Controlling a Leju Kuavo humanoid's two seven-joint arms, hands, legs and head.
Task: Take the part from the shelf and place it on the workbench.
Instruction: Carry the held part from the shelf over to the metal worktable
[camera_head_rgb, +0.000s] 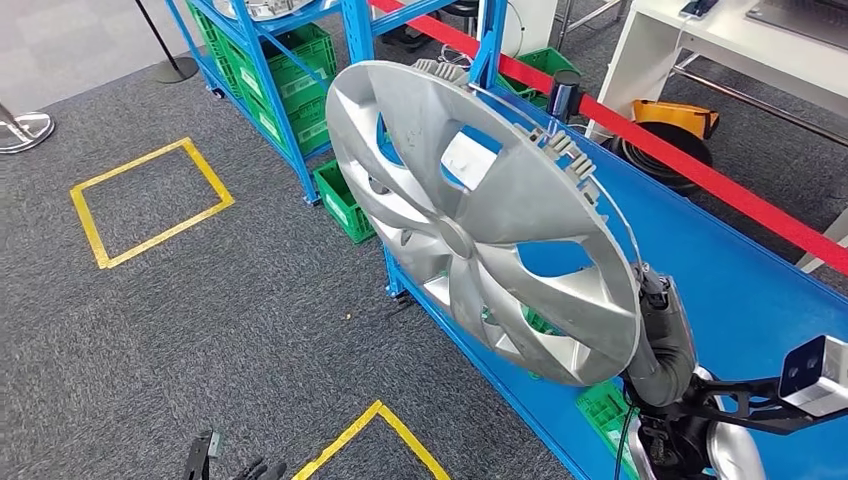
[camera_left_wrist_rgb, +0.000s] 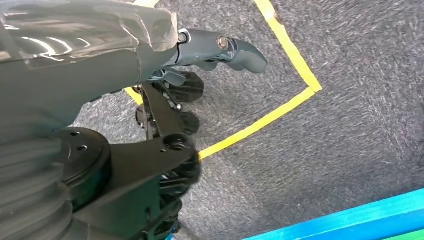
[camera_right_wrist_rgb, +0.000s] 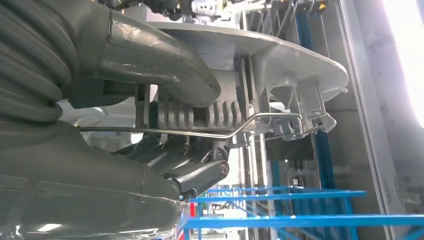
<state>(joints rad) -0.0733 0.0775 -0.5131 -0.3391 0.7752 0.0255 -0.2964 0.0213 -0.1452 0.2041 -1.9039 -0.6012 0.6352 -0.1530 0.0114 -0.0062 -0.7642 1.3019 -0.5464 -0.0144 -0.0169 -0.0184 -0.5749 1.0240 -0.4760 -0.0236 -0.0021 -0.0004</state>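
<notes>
Carpet (camera_head_rgb: 250, 330) with yellow floor tape (camera_head_rgb: 385, 425) is seen nearest, and low above it the left hand (camera_left_wrist_rgb: 200, 75) hangs with nothing in it, its fingers loosely apart. Further up on the right side, the right hand (camera_head_rgb: 660, 330) is clamped on the lower rim of the part (camera_head_rgb: 480, 220), a silver wheel cover; in the right wrist view the thumb (camera_right_wrist_rgb: 165, 65) is pressed on one face of the rim and the darker fingers (camera_right_wrist_rgb: 200, 170) on the other, beside the wire ring (camera_right_wrist_rgb: 200, 132). The part is held up in the air, tilted, and it extends from the hand up and away to the left. Directly under and beyond it the blue workbench (camera_head_rgb: 720, 260) is spread, so the coming move is judged to be a lowering by the right arm alone. Farthest back, the blue shelf (camera_head_rgb: 260, 60) with green bins (camera_head_rgb: 310, 60) is seen.
</notes>
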